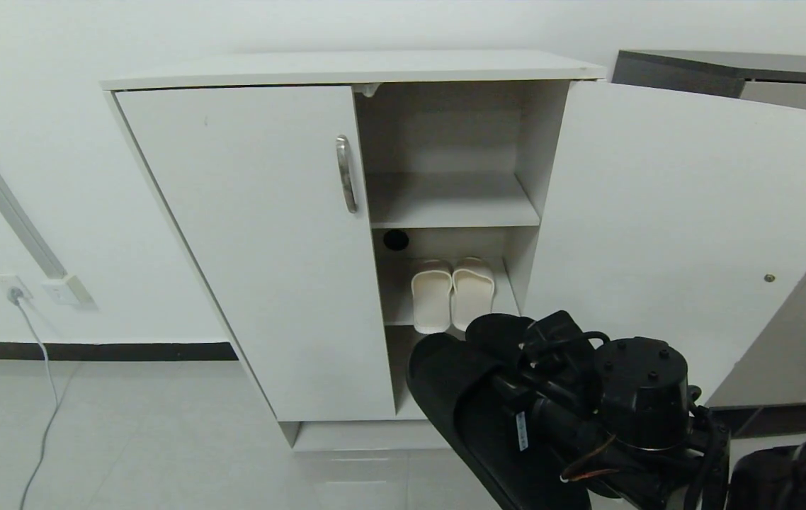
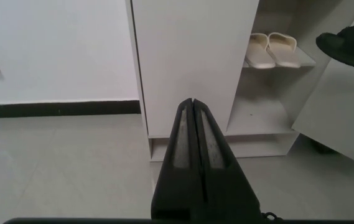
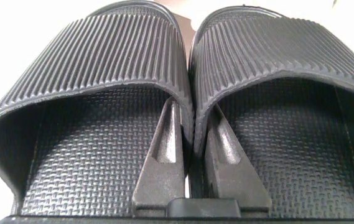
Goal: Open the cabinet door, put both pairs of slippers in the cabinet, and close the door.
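Note:
The white cabinet (image 1: 247, 241) stands with its right door (image 1: 672, 219) swung open and its left door shut. A pair of white slippers (image 1: 452, 292) lies side by side on the middle shelf, also seen as the white slippers (image 2: 273, 50). My right gripper (image 3: 192, 152) is shut on the pair of black slippers (image 3: 183, 81), its fingers pinching the two inner edges together. In the head view the black slippers (image 1: 467, 382) hang in front of the open compartment, below the white pair. My left gripper (image 2: 192, 118) is shut and holds nothing, low over the floor facing the cabinet.
The upper shelf (image 1: 449, 202) and the bottom compartment (image 2: 260, 118) hold nothing. A metal handle (image 1: 346, 173) sits on the shut left door. A wall socket with a cable (image 1: 17, 294) is at the left. Grey furniture (image 1: 736, 74) stands behind the open door.

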Robot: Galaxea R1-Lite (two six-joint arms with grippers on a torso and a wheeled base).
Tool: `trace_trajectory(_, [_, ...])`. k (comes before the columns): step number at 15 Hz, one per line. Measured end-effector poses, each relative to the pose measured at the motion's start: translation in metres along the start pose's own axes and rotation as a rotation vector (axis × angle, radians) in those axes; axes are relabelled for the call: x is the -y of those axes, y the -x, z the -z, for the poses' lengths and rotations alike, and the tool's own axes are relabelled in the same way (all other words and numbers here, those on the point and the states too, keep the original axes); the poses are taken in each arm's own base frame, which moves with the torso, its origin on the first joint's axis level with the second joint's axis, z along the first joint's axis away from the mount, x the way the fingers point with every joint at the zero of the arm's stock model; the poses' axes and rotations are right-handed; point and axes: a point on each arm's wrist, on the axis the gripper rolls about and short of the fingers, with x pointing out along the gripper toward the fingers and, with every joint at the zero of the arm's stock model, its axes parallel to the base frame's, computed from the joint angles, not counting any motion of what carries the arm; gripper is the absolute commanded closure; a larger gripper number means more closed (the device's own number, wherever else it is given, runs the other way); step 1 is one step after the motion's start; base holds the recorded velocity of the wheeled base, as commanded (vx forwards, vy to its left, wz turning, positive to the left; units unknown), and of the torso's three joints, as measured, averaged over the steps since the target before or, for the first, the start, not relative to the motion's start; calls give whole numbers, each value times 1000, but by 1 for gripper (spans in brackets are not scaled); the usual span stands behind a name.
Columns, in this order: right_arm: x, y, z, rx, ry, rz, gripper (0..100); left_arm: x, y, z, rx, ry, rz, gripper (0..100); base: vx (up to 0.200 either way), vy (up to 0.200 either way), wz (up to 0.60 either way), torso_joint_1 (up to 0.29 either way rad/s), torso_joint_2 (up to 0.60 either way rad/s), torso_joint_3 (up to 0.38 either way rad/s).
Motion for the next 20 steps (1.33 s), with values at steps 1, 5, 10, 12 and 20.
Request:
trace_trajectory(1, [0, -1, 0, 4, -1, 1, 100, 0, 0, 0, 0, 0, -1, 100, 0, 0, 0, 0, 0, 0])
trace_trajectory(5, [-6, -14, -3, 106, 3, 51, 100, 0, 0, 0, 0, 0, -3, 100, 0, 0, 0, 0, 0, 0])
trace_trajectory(10, [-39, -53, -28, 62, -22, 287, 100, 0, 0, 0, -1, -4, 1, 100, 0, 0, 0, 0, 0, 0])
trace_trajectory(12, [-50, -65, -53, 37, -64, 389, 100, 0, 0, 0, -1, -4, 0, 100, 0, 0, 0, 0, 0, 0])
trace_trajectory(20, [-60, -70, -130, 137, -140, 488, 100, 0, 0, 0, 0, 0, 0, 100, 0, 0, 0, 0, 0, 0])
